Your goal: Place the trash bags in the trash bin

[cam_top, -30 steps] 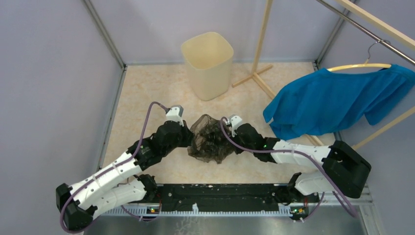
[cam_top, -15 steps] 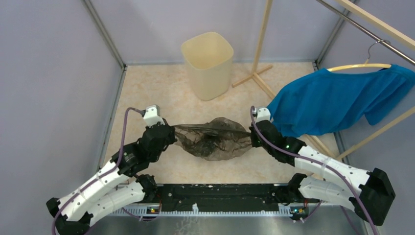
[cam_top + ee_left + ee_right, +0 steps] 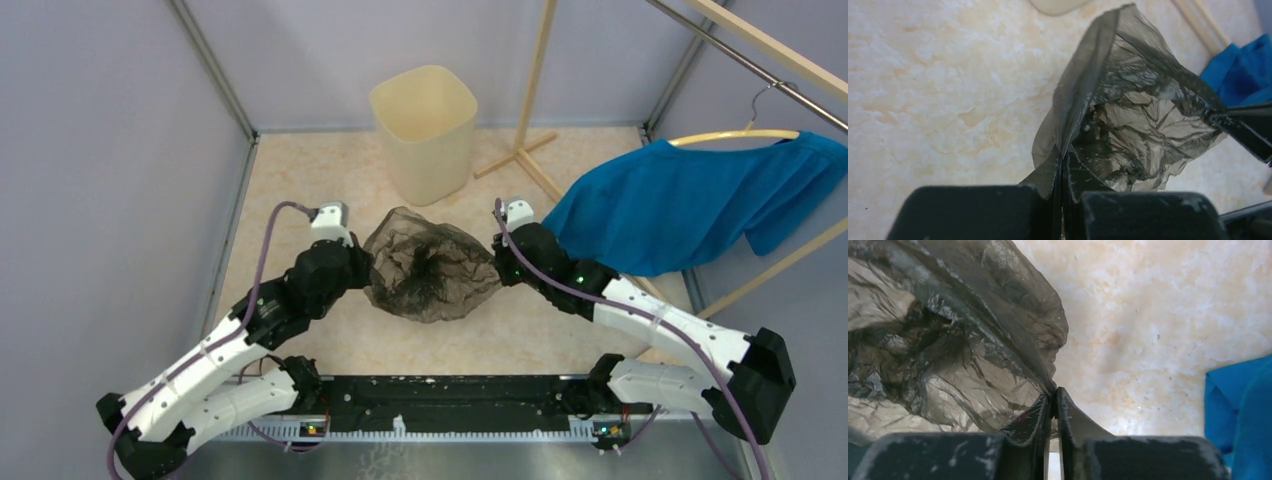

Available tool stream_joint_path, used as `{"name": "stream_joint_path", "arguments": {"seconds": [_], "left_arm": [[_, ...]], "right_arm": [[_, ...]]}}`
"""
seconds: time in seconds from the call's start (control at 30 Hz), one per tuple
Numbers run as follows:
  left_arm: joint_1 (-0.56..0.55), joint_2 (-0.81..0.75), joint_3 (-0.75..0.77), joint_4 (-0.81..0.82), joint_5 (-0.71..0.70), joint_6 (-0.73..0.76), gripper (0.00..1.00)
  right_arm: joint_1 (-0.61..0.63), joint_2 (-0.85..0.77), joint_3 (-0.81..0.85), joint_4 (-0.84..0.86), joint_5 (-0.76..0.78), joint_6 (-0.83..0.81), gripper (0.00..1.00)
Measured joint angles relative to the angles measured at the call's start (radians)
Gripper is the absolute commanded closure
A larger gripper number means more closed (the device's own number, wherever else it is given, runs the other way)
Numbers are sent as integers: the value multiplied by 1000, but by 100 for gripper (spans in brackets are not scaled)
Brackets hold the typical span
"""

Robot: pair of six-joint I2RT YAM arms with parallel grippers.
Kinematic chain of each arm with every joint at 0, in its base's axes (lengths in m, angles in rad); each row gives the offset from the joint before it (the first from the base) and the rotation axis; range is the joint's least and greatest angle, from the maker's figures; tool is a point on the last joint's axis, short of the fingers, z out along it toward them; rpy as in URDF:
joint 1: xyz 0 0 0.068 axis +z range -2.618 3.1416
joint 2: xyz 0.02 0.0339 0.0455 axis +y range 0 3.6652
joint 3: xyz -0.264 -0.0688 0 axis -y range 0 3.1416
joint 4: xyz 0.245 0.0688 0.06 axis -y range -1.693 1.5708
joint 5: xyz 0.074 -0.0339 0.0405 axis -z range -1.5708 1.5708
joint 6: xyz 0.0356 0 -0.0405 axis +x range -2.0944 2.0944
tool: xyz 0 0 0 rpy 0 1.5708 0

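The desk (image 3: 300, 190) carries everything, and the cream trash bin (image 3: 423, 130) stands upright at its far side, mouth up. I see nothing inside it, so I judge the task barely past its first stage. The bag is picked up and held, but the carry to the bin, the drop into it and the release are all left to do.

The trash bag (image 3: 430, 270) hangs on the near side of the bin, well apart from it and roughly in line with it. It is spread between my two arms, so its long axis runs side to side, across the line toward the bin. The middle balloons out in a wrinkled dome. I cannot tell which way its mouth faces, nor whether its underside touches the desk.

The left tool (image 3: 1062, 165), near-left of the bin, is pinched fully closed on the bag's left edge. The right tool (image 3: 1054, 400), near-right of the bin, is clamped the same way on the opposite edge.
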Motion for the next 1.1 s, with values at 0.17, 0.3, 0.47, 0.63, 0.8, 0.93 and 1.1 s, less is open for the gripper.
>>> {"name": "stream_joint_path", "arguments": {"seconds": [0.17, 0.3, 0.47, 0.63, 0.8, 0.93, 1.1], "left_arm": [[0, 108, 0, 9, 118, 66, 100], [0, 112, 2, 40, 188, 135, 100], [0, 112, 43, 61, 240, 220, 100], [0, 104, 69, 72, 260, 263, 100], [0, 99, 76, 72, 280, 291, 100], [0, 99, 76, 71, 288, 307, 100], [0, 109, 87, 71, 269, 315, 73]], "right_arm": [[0, 62, 0, -51, -6, -66, 46], [9, 61, 0, -51, -41, -130, 21], [21, 62, 1, 47, -148, -203, 11], [18, 99, 21, 208, -238, -259, 12], [2, 185, 59, 346, -374, -278, 26], [1, 241, 71, 442, -493, -258, 48], [1, 271, 71, 475, -474, -181, 100]]}}
